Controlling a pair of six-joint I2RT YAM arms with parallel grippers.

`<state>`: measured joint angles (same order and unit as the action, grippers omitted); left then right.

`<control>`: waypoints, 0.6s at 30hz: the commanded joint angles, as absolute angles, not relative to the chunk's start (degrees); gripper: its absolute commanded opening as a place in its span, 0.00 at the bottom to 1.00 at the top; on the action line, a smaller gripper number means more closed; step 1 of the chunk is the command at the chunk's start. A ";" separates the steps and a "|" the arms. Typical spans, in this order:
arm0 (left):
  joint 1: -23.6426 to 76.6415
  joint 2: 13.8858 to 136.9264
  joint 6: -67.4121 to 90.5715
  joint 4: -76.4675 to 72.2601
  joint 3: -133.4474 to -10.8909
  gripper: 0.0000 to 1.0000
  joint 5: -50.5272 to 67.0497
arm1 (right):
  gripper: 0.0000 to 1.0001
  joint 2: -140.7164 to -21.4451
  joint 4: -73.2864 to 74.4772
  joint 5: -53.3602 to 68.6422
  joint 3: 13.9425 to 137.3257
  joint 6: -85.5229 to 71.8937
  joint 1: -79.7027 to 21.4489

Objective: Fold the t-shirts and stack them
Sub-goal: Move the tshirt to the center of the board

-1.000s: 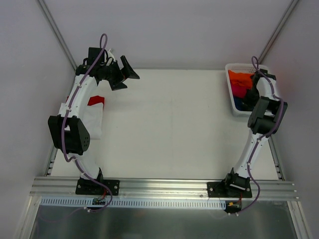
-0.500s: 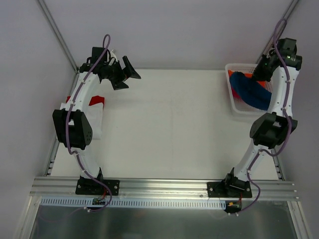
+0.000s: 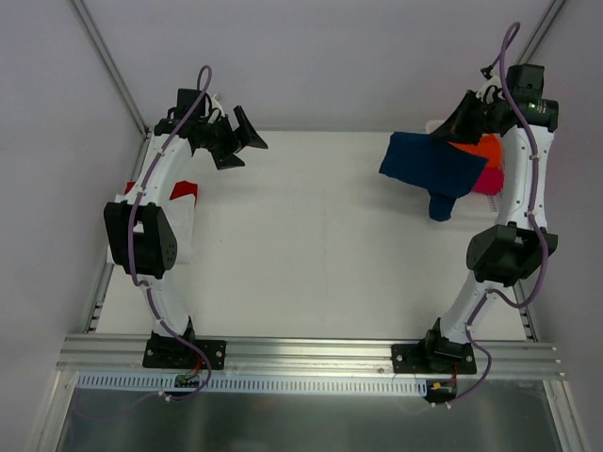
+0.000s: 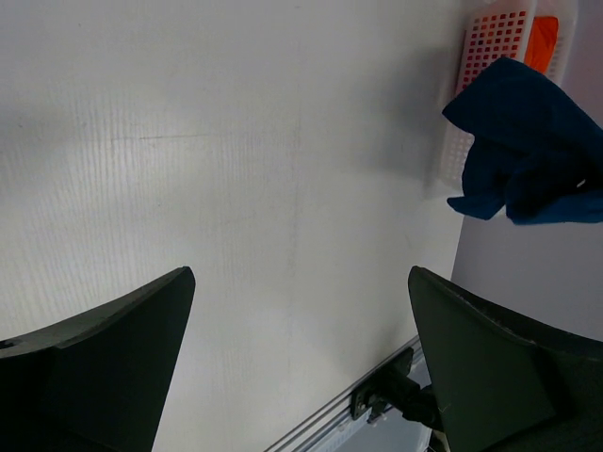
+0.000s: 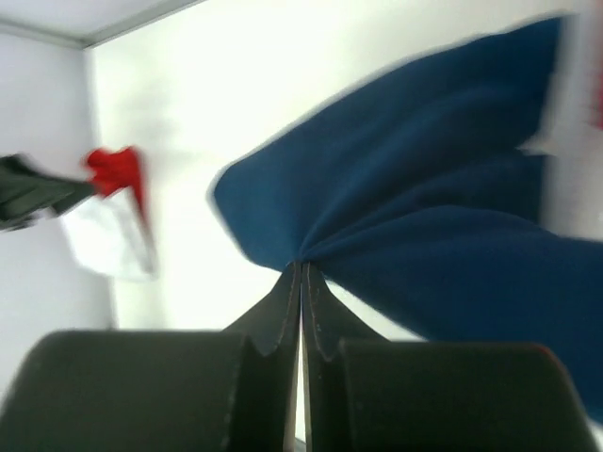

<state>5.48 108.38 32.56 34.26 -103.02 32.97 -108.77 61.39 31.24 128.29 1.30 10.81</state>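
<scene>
Navy tee [image 3: 429, 168] hangs bunched above the surface [image 3: 311, 245], with the right end effector [image 5: 300, 273] pinched tight on one small fold. So thin a grip may slip and drop it crumpled. Its trailing sleeve may also snag the basket [image 4: 485, 47] just behind, where orange [image 3: 486, 148] and magenta [image 3: 490, 181] tees show. Far left, the left end effector [image 4: 297, 282] gapes wide, empty. No writing is legible.

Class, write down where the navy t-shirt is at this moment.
In the top view the navy t-shirt hangs at the far right, pinched by the right gripper, jaws shut, partly covering the basket.
</scene>
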 commanded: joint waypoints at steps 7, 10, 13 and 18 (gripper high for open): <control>8.35 112.06 33.57 32.26 -109.42 0.99 35.33 | 0.00 -105.04 40.65 62.37 129.38 -17.45 3.53; 9.14 112.67 33.49 32.17 -110.13 0.99 35.07 | 0.00 -103.19 28.50 67.57 127.97 -28.34 1.85; 9.84 113.29 33.92 32.17 -110.74 0.99 35.07 | 0.00 -102.57 16.65 72.13 129.20 -37.58 0.71; 10.81 113.82 34.28 31.82 -111.09 0.99 34.72 | 0.00 -100.46 -13.26 76.64 125.16 -64.50 -2.02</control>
